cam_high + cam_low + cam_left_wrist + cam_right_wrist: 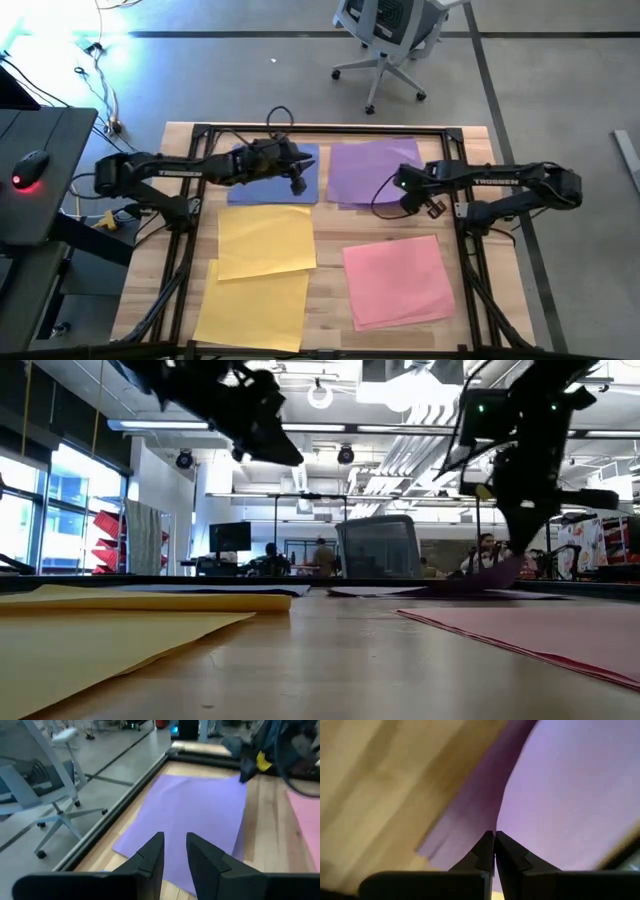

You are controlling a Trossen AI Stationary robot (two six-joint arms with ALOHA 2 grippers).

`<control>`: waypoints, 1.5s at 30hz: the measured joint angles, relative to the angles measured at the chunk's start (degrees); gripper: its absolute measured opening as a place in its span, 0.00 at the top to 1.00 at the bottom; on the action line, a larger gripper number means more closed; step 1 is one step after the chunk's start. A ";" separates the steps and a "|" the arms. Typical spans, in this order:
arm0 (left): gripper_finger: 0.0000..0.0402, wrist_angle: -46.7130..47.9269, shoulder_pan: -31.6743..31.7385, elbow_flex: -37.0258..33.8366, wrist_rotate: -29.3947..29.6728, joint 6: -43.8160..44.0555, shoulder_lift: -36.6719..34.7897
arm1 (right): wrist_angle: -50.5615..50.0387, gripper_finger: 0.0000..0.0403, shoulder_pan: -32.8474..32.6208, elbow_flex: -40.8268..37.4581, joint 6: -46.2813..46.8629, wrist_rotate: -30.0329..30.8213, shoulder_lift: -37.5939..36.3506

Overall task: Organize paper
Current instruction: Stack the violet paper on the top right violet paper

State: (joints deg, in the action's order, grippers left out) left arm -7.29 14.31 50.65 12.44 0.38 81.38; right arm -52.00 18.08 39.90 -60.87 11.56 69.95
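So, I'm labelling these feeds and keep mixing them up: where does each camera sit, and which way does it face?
High: overhead, straight down on the wooden table, both arms, all sheets.
Low: table-top height, level across the pink paper into the room; arms hang from above.
Left wrist: on the left arm, past the left gripper, part open, at the purple paper.
Right wrist: on the right arm, right gripper shut on the purple paper's edge.
Shared: both wrist views show the purple paper.

The left gripper [174, 851] hangs with its two dark fingers [151, 856] slightly apart, holding nothing. Just ahead of it a purple sheet [195, 815] lies flat on the wooden counter [270, 820]. Beyond the sheet is the other arm [280, 745]; a pink sheet [305, 815] lies beside it. An office chair [45, 785] stands on the floor off the counter's edge.
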 joint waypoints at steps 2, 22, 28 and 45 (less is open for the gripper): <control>0.84 0.06 0.00 1.89 -1.13 0.44 2.82 | -0.61 1.00 1.72 -1.30 -4.49 0.88 0.13; 0.84 4.60 2.24 12.42 -10.71 -2.24 16.37 | 6.35 1.00 11.27 -8.19 -11.05 -0.87 1.33; 0.84 4.70 2.25 12.46 -10.73 -2.12 16.37 | 7.27 0.92 11.31 -8.19 -4.94 -1.20 1.33; 0.84 10.62 2.27 12.45 -11.50 6.27 16.40 | -7.75 0.54 11.31 1.90 9.07 6.57 -1.09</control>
State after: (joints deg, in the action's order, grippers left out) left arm 3.34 16.57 63.10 0.94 6.66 97.78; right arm -59.75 29.39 41.80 -51.80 18.13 68.86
